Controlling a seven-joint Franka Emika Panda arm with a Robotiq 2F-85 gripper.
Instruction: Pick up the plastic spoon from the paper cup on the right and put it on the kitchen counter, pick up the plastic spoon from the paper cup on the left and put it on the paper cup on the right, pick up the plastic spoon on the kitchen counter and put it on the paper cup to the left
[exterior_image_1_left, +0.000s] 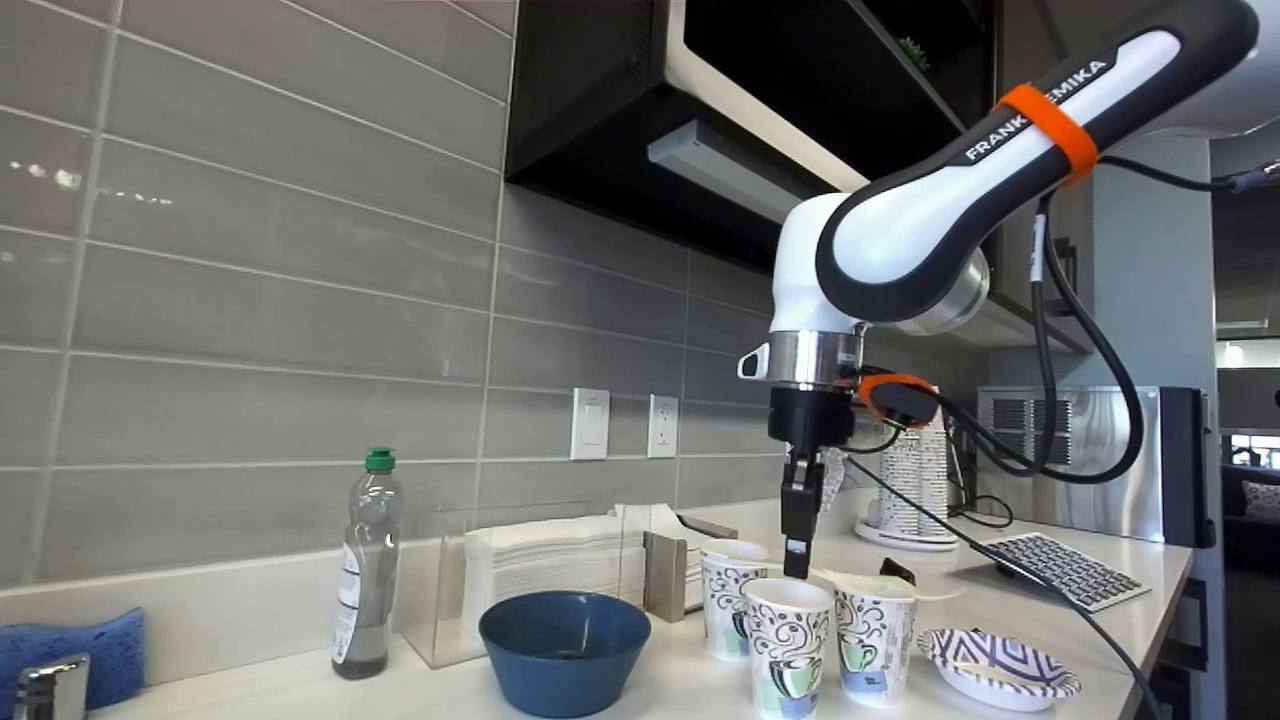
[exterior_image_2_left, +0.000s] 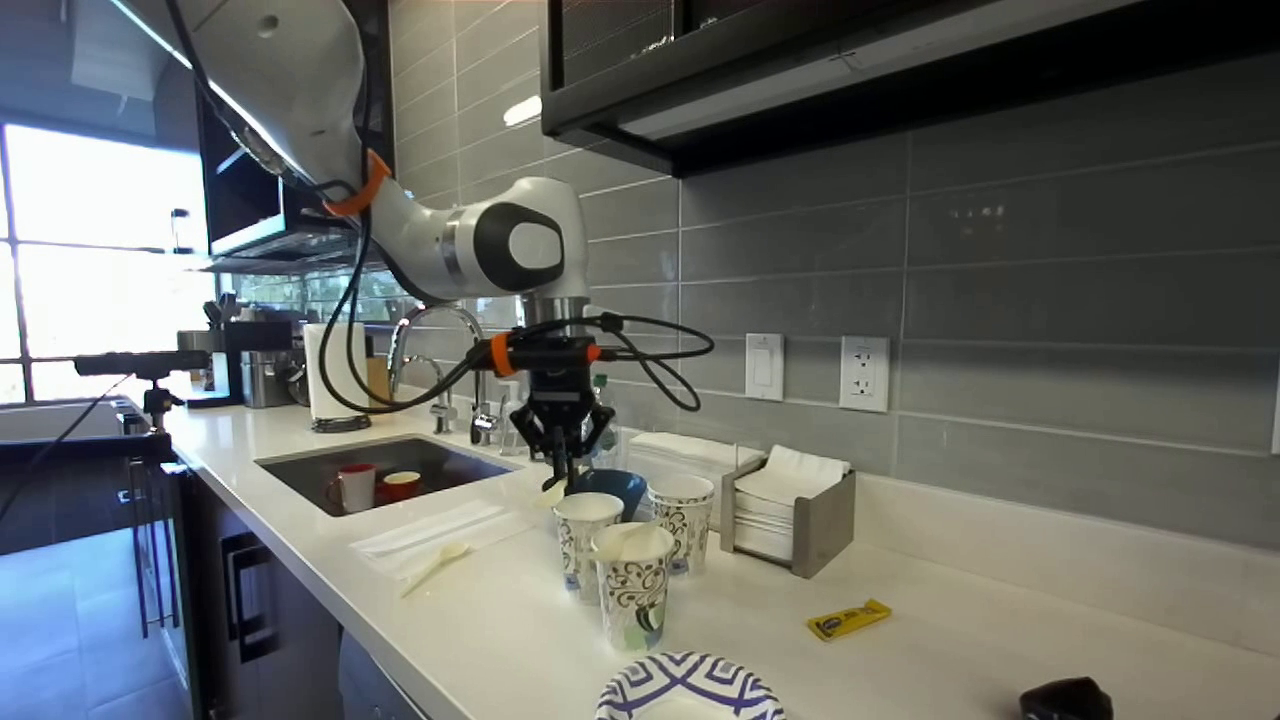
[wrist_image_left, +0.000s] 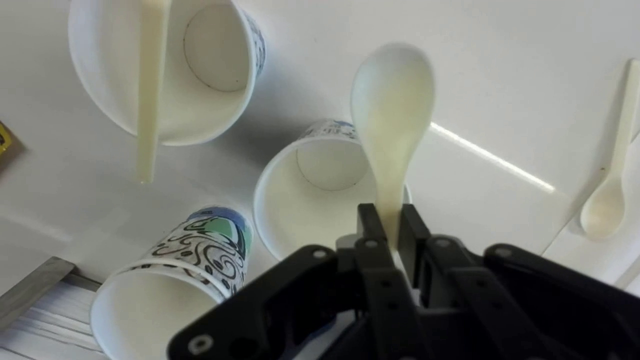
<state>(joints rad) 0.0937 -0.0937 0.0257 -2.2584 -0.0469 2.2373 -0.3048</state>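
- the robotiq gripper (wrist_image_left: 390, 222) is pinching a cream plastic spoon (wrist_image_left: 395, 100) by the neck, its bowl jutting out ahead of the grip.
- that spoon hangs over or just beside the rim of the middle paper cup (wrist_image_left: 285, 215); whether it touches, i cannot tell. no other spoon shows in that cup.
- a second plastic spoon (wrist_image_left: 151, 75) already lies across the mouth of the neighbouring paper cup (wrist_image_left: 102, 65).
- a third plastic spoon (wrist_image_left: 618, 162) rests on the kitchen counter (exterior_image_2_left: 500, 620), bowl at the edge of a white napkin (exterior_image_2_left: 420, 535).
- in both exterior views the neighbouring paper cup stands right of the middle one, so the swap looks well along, perhaps at its last carry; the third spoon leaves room for an earlier step.
- probably left: lay the held spoon on its cup and let go.
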